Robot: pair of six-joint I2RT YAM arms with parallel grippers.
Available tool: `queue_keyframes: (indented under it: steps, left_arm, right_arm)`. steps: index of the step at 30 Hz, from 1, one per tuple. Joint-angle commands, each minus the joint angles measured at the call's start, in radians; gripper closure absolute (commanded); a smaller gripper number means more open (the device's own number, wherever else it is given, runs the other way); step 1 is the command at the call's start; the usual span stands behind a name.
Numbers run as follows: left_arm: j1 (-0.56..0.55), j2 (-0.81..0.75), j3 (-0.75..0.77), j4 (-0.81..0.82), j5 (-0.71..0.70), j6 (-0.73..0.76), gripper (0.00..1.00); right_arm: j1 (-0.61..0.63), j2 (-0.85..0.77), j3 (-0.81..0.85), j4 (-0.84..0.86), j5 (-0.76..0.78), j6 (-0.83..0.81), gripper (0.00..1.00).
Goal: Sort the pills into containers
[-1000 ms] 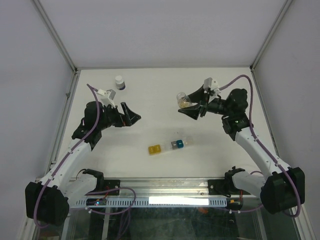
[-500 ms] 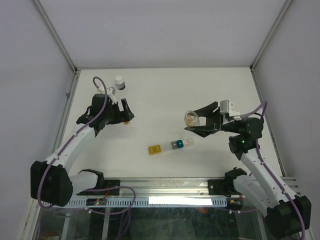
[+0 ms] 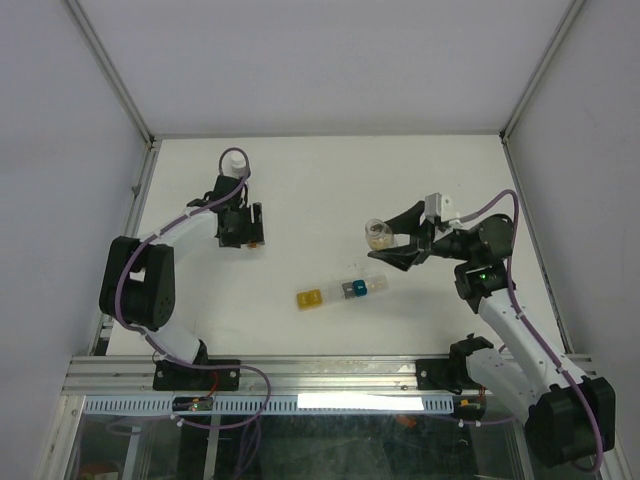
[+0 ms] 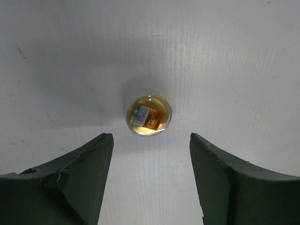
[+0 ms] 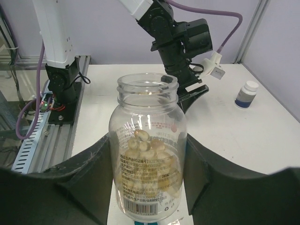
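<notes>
1. The bench (image 3: 320, 190) carries all the items; both arms work over it.
2. The right pincer (image 3: 384, 240), right of centre in the overhead view, is clamped on the clear vial (image 5: 147, 140). The vial is held roughly upright with its mouth uncapped, clear of the bench, above and to the right of the strip.
3. The left pincer (image 4: 151, 137), at upper left in the overhead view, has its jaws apart and grips nothing.
4. The containers (image 3: 345, 291) lie in a short strip at centre, with the yellow cube (image 3: 309, 298) at the left end and the blue cube (image 3: 356, 288) further right. Nothing restrains them.
5. The white-capped bottle (image 3: 234, 160) stands just beyond the left pincer.
6. A small round item (image 4: 148, 115) lies on the bench ahead of the left fingers, untouched.
7. The pills (image 5: 146, 146) sit in the vial, filling about its lower half.

Risks: The vial mouth is wide against the cubes. A fast tilt would likely pour several pills at once, past the rims and across the bench. The loose strip could shift if the pincer brushes it. The round item may skid if it is pinched off-centre.

Not determinable: It cannot be told whether the cube lids are open. It cannot be told what the round item is; it may be a cap.
</notes>
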Motion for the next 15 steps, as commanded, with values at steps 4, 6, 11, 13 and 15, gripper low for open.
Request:
queue_keyframes:
  steps: [4, 6, 11, 13, 15]
  left_arm:
    - [0.006, 0.04, 0.062, -0.017, -0.078, 0.037, 0.34]
    - [0.002, 0.05, 0.066, -0.019, -0.085, 0.039, 0.35]
    - [-0.007, 0.077, 0.082, -0.019, -0.094, 0.037, 0.36]
    - [-0.008, 0.088, 0.09, -0.021, -0.098, 0.036, 0.36]
    - [-0.013, 0.096, 0.098, -0.02, -0.108, 0.035, 0.38]
  right_arm:
    - [-0.012, 0.009, 0.009, 0.011, -0.023, -0.017, 1.0]
    - [-0.015, 0.011, 0.007, 0.011, -0.025, -0.017, 1.0]
    - [-0.022, 0.014, 0.005, 0.013, -0.024, -0.016, 1.0]
    - [-0.023, 0.013, 0.003, 0.016, -0.025, -0.013, 1.0]
    - [-0.025, 0.015, 0.003, 0.018, -0.024, -0.012, 1.0]
